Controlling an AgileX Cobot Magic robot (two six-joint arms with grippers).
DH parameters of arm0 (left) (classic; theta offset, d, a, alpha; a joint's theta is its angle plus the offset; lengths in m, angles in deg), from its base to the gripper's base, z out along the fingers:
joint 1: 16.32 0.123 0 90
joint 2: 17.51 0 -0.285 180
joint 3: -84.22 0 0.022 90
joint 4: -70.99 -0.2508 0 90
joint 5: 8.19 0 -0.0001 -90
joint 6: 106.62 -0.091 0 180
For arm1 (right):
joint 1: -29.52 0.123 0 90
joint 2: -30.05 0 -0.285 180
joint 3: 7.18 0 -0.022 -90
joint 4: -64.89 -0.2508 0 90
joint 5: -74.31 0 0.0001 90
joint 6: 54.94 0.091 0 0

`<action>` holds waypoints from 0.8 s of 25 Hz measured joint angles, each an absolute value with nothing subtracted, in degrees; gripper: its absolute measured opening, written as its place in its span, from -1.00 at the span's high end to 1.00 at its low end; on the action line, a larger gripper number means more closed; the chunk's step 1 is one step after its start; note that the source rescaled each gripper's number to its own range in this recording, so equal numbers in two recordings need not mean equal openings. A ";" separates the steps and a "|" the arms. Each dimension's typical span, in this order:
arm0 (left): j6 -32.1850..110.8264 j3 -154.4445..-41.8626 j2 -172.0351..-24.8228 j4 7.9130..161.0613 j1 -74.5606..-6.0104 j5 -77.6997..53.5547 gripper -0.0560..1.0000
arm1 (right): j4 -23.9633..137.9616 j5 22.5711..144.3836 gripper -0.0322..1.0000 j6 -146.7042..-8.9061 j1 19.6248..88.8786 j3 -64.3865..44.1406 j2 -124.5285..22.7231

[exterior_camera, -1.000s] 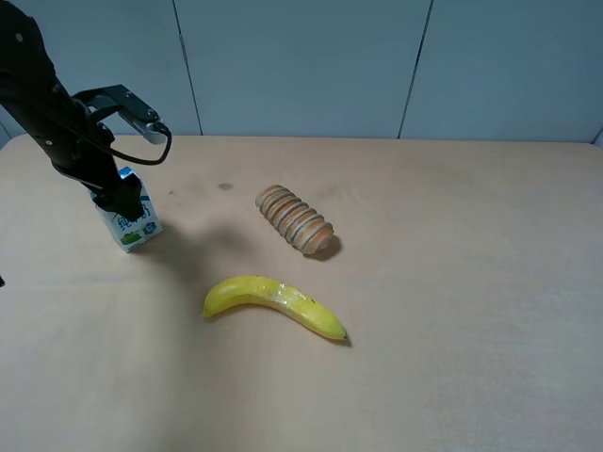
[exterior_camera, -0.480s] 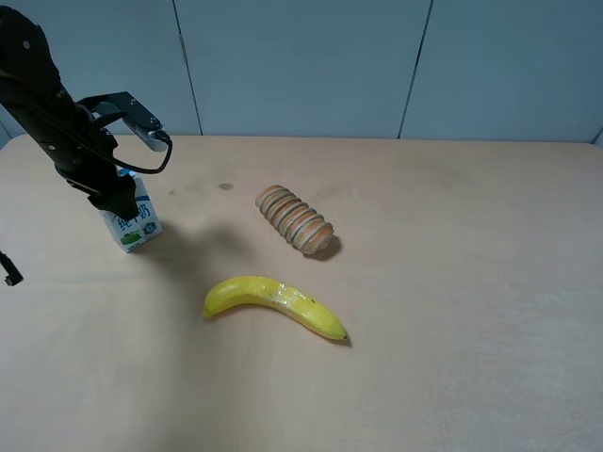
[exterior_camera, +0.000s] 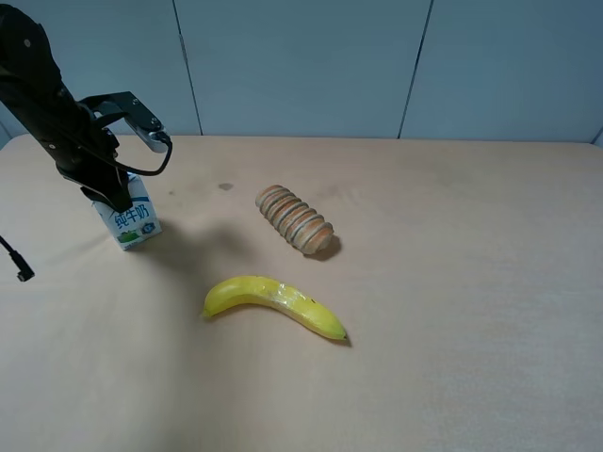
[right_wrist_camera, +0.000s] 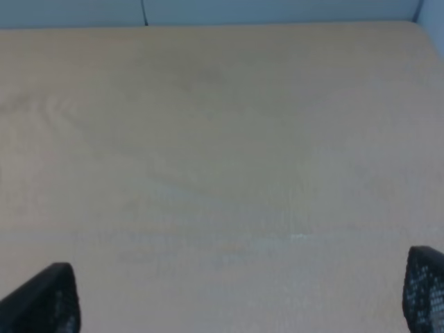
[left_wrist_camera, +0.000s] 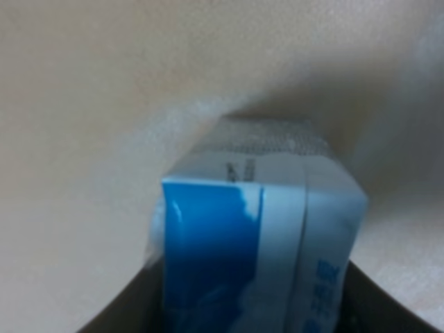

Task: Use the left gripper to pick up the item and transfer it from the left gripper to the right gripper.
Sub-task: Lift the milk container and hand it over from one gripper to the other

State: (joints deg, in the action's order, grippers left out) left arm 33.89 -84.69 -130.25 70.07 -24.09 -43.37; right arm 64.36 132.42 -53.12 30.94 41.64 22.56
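Observation:
The white-and-blue milk carton (exterior_camera: 133,224) stands at the far left of the table in the exterior high view. My left gripper (exterior_camera: 112,192) comes down from above and is shut on the carton's gable top. The carton's base looks at or just off the table. In the left wrist view the carton (left_wrist_camera: 257,222) fills the space between the two dark fingers (left_wrist_camera: 128,309) of the left gripper (left_wrist_camera: 253,309). My right gripper (right_wrist_camera: 232,295) is open and empty over bare table. It does not show in the exterior high view.
A ribbed tan wooden cylinder (exterior_camera: 296,220) lies at the table's middle. A yellow banana (exterior_camera: 273,303) lies in front of it. A loose black cable end (exterior_camera: 21,271) hangs at the left edge. The tan table (exterior_camera: 452,282) stretches to the right.
My left arm has shifted slightly down. The carton has barely moved. The cable end has come into view at the left edge.

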 joint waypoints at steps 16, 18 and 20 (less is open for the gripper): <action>33.82 -91.66 -121.51 76.77 -24.09 -51.04 0.88 | 64.36 132.42 -1.00 -53.12 30.94 41.64 22.56; 32.68 -91.66 -120.55 79.64 -24.45 -51.59 0.88 | 64.36 132.42 -1.00 -53.12 30.94 41.64 22.56; 30.81 -91.66 -119.54 82.11 -25.64 -52.04 0.88 | 64.36 132.42 -1.00 -53.12 30.94 41.64 22.56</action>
State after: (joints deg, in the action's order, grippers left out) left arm 30.81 -91.66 -119.54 82.11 -25.64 -52.04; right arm 64.36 132.42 -53.12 30.94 41.64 22.56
